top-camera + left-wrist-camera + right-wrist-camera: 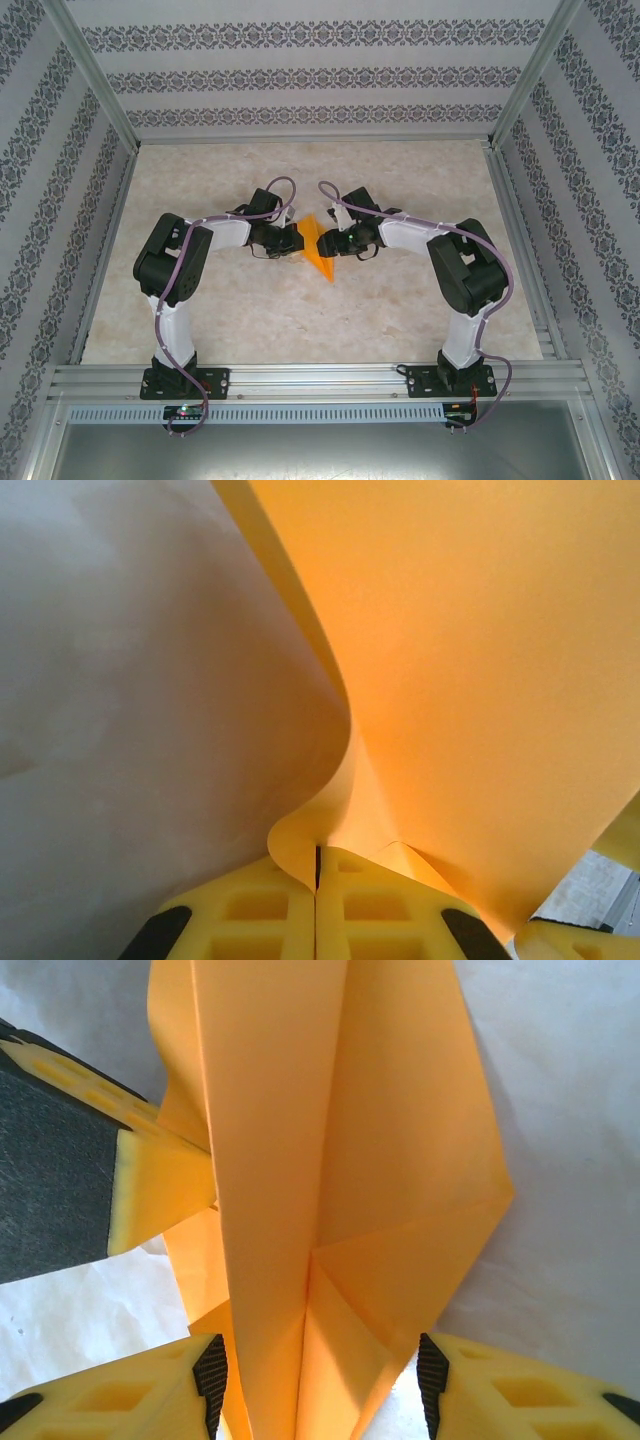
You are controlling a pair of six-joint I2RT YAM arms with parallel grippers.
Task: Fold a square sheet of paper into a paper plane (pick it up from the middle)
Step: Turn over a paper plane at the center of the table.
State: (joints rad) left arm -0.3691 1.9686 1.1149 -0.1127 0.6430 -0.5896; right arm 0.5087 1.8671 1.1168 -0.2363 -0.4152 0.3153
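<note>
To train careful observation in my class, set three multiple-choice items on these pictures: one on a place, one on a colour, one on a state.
1. Where is the folded paper?
A. Between the two grippers, mid-table.
B. At the far left corner.
C. On the near rail.

2. What colour is it?
A. Blue.
B. Green.
C. Orange.

3. How is the left gripper?
A. Wide open.
B. Shut on the paper.
C. Shut on nothing.

Answers: 1 A, the top view shows it between both arms' tips; 2 C, it is orange in every view; 3 B, its fingers meet with paper pinched between.
</note>
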